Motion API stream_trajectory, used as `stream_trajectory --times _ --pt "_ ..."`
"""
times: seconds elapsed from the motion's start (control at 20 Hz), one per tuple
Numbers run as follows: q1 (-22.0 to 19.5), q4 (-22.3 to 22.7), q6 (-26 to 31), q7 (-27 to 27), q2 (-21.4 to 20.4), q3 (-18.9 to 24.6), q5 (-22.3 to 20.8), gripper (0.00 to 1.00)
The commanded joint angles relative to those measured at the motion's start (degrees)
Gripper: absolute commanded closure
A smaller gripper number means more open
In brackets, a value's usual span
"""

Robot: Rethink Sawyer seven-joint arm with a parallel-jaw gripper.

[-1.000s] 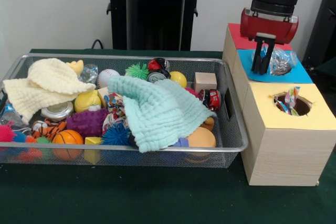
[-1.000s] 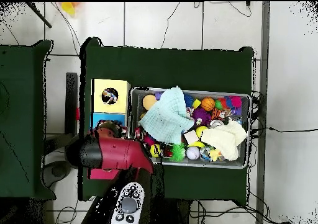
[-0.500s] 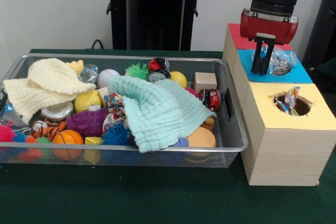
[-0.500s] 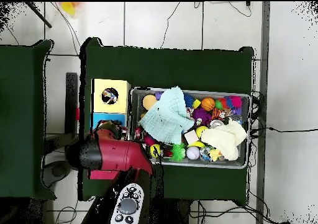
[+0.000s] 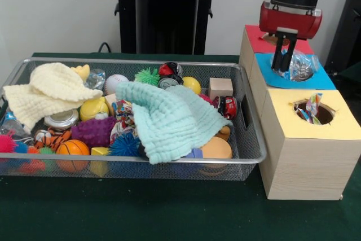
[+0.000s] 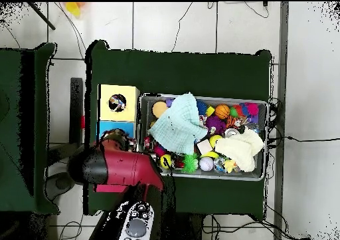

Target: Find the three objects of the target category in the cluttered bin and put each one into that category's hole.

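Crinkled clear plastic wrapper lying on the blue panel of the wooden sorting box, over that panel's hole. End effector hanging just above the blue panel, touching or nearly touching the wrapper's left edge, fingers close together, nothing visibly gripped; hard to tell whether fully closed. Red panel behind it, yellow panel in front with a round hole holding colourful wrappers. Left of the box on the green counter, a wire bin crowded with toys: mint cloth draped across the middle, cream cloth at the left, small basketball, purple spiky ball, baseball, wooden cube. In the overhead view, red arm covering the box's near end beside the bin.
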Motion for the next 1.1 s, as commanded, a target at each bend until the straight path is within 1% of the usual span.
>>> stream_trajectory --times 0.05,0.15,0.35,0.5,0.7,1.1 --pt "-2.1 3.2 13.4 6.0 -6.6 5.5 0.7 1.00" --pt "-2.7 4.1 13.8 5.0 -7.6 6.5 0.6 1.00" --pt "-2.8 5.0 11.7 4.0 -7.5 7.2 -0.7 1.00" --pt "-1.9 5.3 9.2 4.9 -6.3 7.1 -1.6 1.00" --pt "-1.6 6.8 5.4 5.4 -5.1 7.7 -2.4 1.00" --pt "-1.9 11.4 -1.7 6.0 -4.1 9.2 -3.7 1.00"
